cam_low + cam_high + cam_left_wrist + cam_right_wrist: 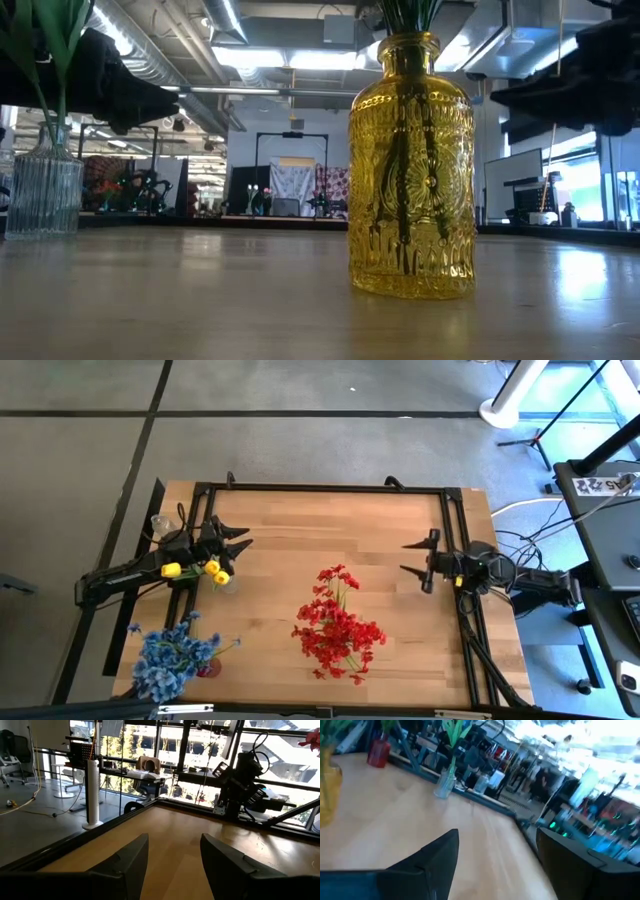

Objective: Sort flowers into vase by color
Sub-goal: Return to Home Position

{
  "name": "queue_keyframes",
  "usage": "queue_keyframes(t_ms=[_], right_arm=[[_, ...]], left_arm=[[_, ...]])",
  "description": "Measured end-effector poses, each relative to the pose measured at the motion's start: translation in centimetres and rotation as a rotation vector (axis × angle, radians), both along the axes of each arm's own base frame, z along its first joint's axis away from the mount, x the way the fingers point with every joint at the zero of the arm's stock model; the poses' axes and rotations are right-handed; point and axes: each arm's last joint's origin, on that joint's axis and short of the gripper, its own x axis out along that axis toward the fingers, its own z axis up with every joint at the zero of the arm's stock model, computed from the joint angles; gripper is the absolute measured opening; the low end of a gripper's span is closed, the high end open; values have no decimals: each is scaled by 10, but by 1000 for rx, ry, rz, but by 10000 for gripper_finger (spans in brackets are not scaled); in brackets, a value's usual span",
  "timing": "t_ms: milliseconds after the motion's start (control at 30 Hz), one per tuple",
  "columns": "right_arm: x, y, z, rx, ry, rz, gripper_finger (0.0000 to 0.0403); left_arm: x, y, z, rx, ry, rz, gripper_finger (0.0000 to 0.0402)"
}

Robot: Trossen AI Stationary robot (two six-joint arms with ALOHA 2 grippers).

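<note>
Red flowers [338,625] stand mid-table, their green stems in a yellow glass vase [412,165]. Blue flowers [172,660] stand near the front left corner in a red vase [379,752]. Yellow flowers [205,568] stand with their stems in a clear ribbed vase [42,190] at the left. My left gripper [240,540] hovers open just beyond the yellow flowers, pointing level toward the table's right, and nothing lies between its fingers [127,860]. At the right edge my right gripper [410,557] is open and held level, pointing left toward the red flowers.
A second clear glass [160,523] stands at the table's far left corner. A black frame [330,487] runs along the table's far, left and right edges. Bare wood [330,530] lies between the two grippers, and cables [530,540] lie off the right edge.
</note>
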Motion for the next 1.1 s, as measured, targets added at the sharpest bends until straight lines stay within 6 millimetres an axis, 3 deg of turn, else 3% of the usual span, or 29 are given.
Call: queue_keyframes(t_ms=[100, 200, 567, 1100], right_arm=[[0, -1, 0, 159, -12, -31, 264], [0, -1, -1, 213, -13, -35, 264], [0, 3, 1, 588, -26, 131, 264], [0, 2, 2, 592, -43, 100, 264]], left_arm=[[0, 0, 0, 0, 0, 4, 176], [0, 0, 0, 0, -2, 6, 176], [0, 0, 0, 0, -1, 7, 176], [0, 0, 0, 0, -1, 7, 176]])
